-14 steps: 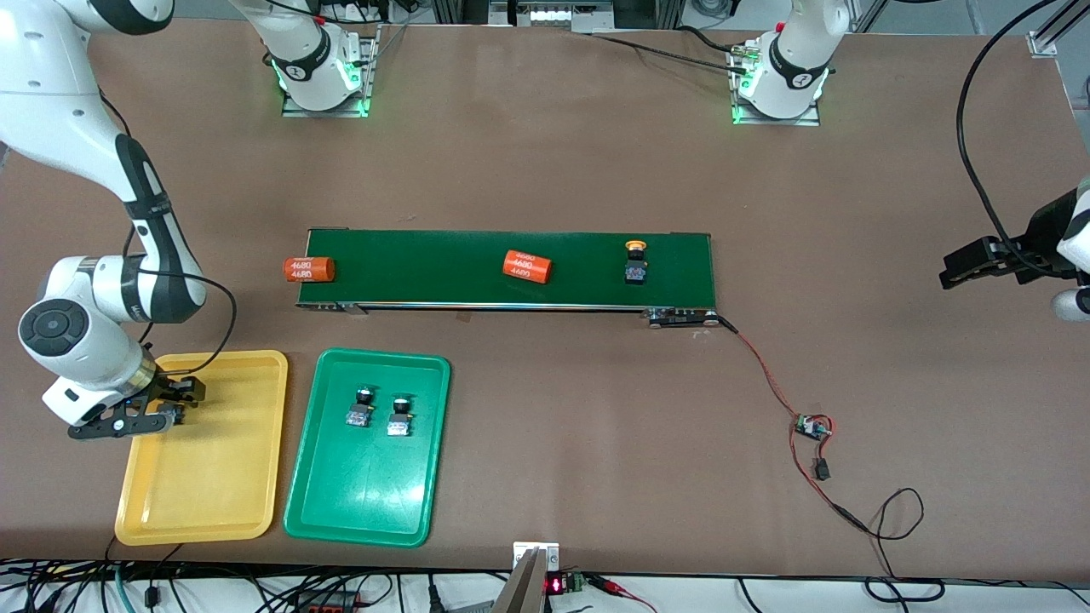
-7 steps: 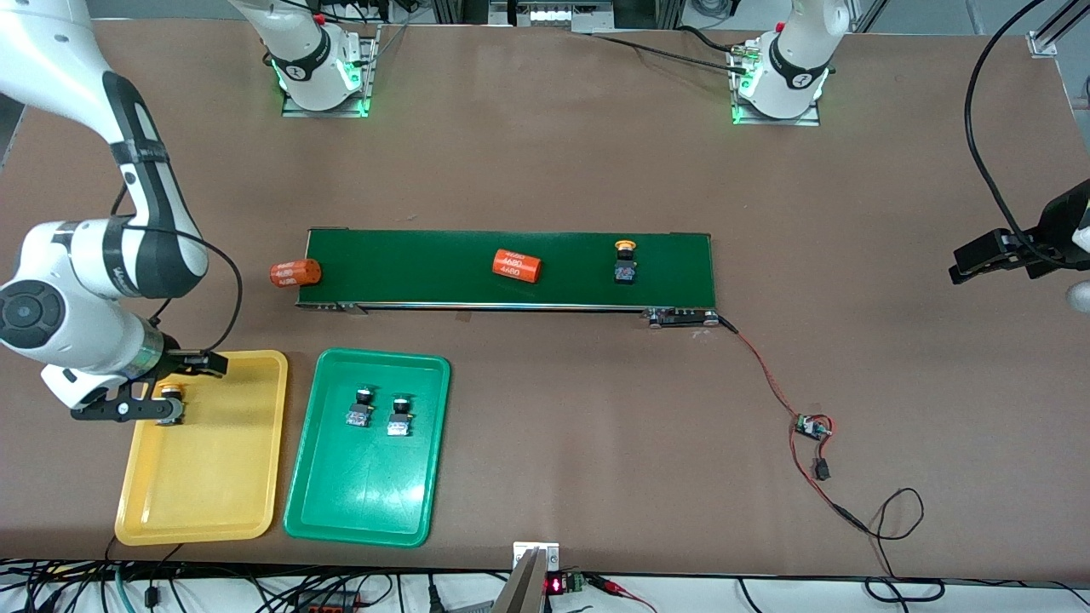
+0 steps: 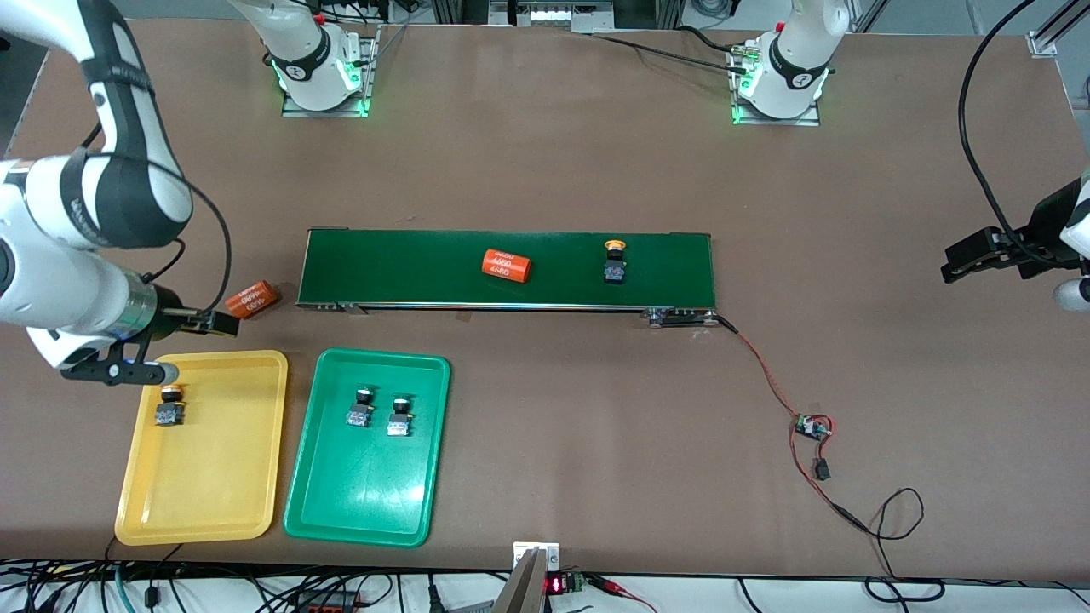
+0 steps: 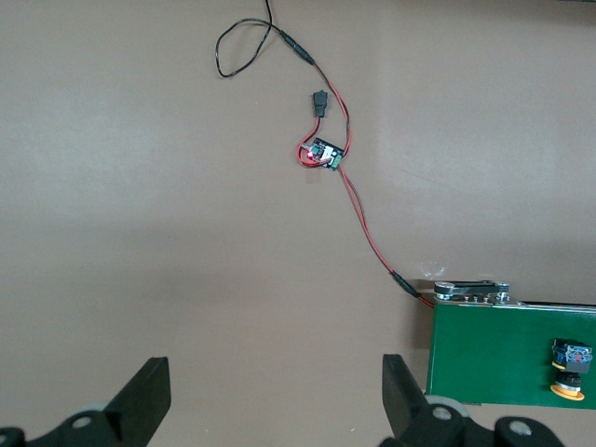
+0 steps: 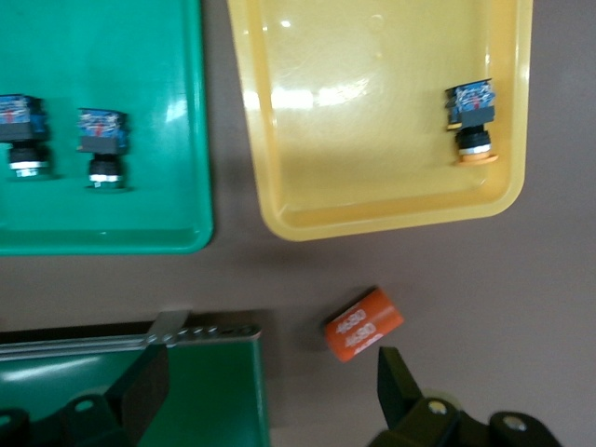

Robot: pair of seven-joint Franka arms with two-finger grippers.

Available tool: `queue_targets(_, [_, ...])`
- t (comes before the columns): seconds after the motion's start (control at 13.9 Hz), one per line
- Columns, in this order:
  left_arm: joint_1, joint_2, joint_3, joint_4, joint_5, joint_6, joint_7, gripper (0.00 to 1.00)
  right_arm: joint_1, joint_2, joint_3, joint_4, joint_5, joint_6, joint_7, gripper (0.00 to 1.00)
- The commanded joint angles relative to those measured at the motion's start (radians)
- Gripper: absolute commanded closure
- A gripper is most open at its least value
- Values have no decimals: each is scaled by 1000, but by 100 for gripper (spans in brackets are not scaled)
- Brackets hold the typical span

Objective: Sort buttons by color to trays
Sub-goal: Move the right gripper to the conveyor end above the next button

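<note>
A yellow button [image 3: 169, 407] lies in the yellow tray [image 3: 204, 477], near its edge closest to the belt; it also shows in the right wrist view [image 5: 472, 121]. Two green buttons [image 3: 361, 409] [image 3: 398, 415] lie side by side in the green tray [image 3: 366, 502]. A second yellow button [image 3: 614, 262] rides on the conveyor belt [image 3: 409, 264] and shows in the left wrist view [image 4: 570, 368]. My right gripper [image 3: 189, 347] is open and empty, over the table between the yellow tray and the belt's end. My left gripper [image 3: 971, 255] is open and empty, waiting over the table at the left arm's end.
One orange 4680 cylinder [image 3: 506, 265] lies on the belt. Another cylinder [image 3: 251, 300] lies on the table beside the belt's end, close to my right gripper. A red-black cable with a small circuit board [image 3: 811, 426] runs from the belt's other end.
My right gripper let go of the yellow button in the yellow tray and rose toward the belt. The belt carried its load toward the right arm's end; one cylinder dropped off onto the table.
</note>
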Motion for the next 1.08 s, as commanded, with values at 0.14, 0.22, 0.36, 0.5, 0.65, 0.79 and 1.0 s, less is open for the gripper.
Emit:
queue_targets(0.14, [8, -8, 1, 4, -10, -17, 22, 0, -2, -69, 140, -23, 24, -69, 175, 0])
queue_targets(0.22, [8, -10, 3, 4, -13, -17, 22, 0, 0, -70, 172, -32, 27, -66, 186, 0])
queue_targets(0.36, [-43, -16, 47, 3, -16, -17, 22, 0, 0, -71, 211, -54, 29, -49, 221, 0])
queue_targets(0.5, [-135, -22, 142, -3, -18, -17, 22, 0, 1, -71, 255, -81, 29, -20, 273, 0])
queue_targets(0.65, [-134, -39, 133, -14, -20, -18, 22, 0, 9, -69, 291, -104, 29, 1, 333, 0])
queue_targets(0.79, [-131, -40, 131, -13, -21, -21, 21, 0, 27, -66, 314, -115, 29, 32, 391, 0])
queue_targets(1.0, [-128, -44, 131, -13, -21, -46, 19, 0, 93, -51, 320, -123, 29, 56, 486, 0])
